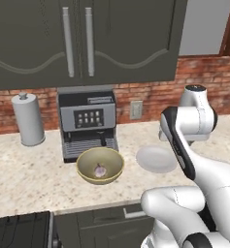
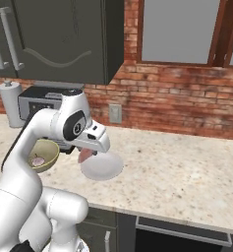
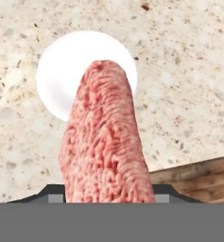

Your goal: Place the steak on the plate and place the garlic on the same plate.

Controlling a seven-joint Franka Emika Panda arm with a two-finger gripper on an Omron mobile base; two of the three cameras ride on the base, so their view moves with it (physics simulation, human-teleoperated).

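The steak point(image 3: 106, 137) is pinched between the fingers point(image 3: 106, 197) above the plate point(image 3: 56, 80); the garlic point(image 1: 101, 170) lies in the bowl point(image 1: 100, 165), at nine o'clock of the plate on the tabletop point(image 1: 29, 174).

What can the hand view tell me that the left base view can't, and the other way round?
Hand view: the raw steak hanging from the gripper, clamped between its jaws, above the plate. Left base view: the garlic lying in the yellow bowl, the coffee machine behind it, and a paper towel roll. Both: the white plate on the speckled counter.
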